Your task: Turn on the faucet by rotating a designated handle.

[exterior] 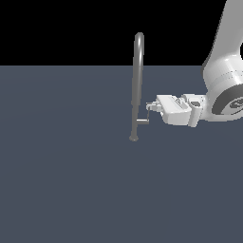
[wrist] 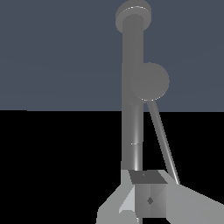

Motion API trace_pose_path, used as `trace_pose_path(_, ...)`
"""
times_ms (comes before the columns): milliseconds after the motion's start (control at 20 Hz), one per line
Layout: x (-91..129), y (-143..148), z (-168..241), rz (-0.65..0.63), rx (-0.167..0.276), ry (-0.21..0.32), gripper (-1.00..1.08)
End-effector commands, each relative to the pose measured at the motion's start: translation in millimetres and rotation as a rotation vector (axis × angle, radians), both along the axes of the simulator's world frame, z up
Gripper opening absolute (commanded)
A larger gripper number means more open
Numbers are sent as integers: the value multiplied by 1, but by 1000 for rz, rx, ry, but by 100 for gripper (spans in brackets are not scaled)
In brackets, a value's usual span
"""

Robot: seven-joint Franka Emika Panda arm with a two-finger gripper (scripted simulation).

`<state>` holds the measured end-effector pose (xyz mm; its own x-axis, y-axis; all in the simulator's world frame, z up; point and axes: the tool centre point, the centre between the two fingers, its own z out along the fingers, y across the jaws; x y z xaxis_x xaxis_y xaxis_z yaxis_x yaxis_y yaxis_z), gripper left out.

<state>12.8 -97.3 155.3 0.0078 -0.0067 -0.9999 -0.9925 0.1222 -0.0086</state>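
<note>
In the exterior view, the faucet (exterior: 137,85) is seen standing upright on the flat grey floor (exterior: 61,180), a slim metallic pipe arched over at the top, with its small round base set on the floor below the level of the gripper (exterior: 150,107). The gripper is held level, pointing at the pipe, and its white body is carried by the arm (exterior: 223,80), which enters from the exterior view's right. The handle (exterior: 142,121) is seen as a short light-grey stub jutting from the pipe's lower part toward the gripper, just under the fingertips; a very thin rod rises from its end up to them. The fingertips are placed just beside the pipe, close to the rod (whether they touch it cannot be told). Only a narrow gap is shown between the fingers, so the gripper appears nearly closed, yet whether the rod is pinched cannot be told.

In the wrist view, the faucet (wrist: 133,87) is shown directly ahead of the gripper (wrist: 148,197), running away from it as a long grey pipe. The handle (wrist: 149,81) is seen end-on as a round disc beside the pipe, and its thin rod slants from the disc down to the finger on that side. The fingers (wrist: 192,205) are seen as pale blocks at the frame's edge, with a dark square face between them; the jaw opening is not made clear here either.
</note>
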Motion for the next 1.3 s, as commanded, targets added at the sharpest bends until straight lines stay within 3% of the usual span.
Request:
trace_pose_path(0, -12, 1, -1, 6, 6, 6, -100)
trace_pose_path(200, -25, 3, -1, 7, 6, 6, -100)
trace_pose_path(300, -17, 2, 3, 3, 1, -6, -100)
trace_pose_path(700, -50, 6, -19, 7, 6, 5, -100)
trace_pose_path(800, -38, 5, -9, 3, -2, -18, -100)
trace_pose_path(1150, -66, 8, -52, 7, 6, 6, -100)
trace_pose_path(1250, -55, 7, -33, 10, 4, -25, -100)
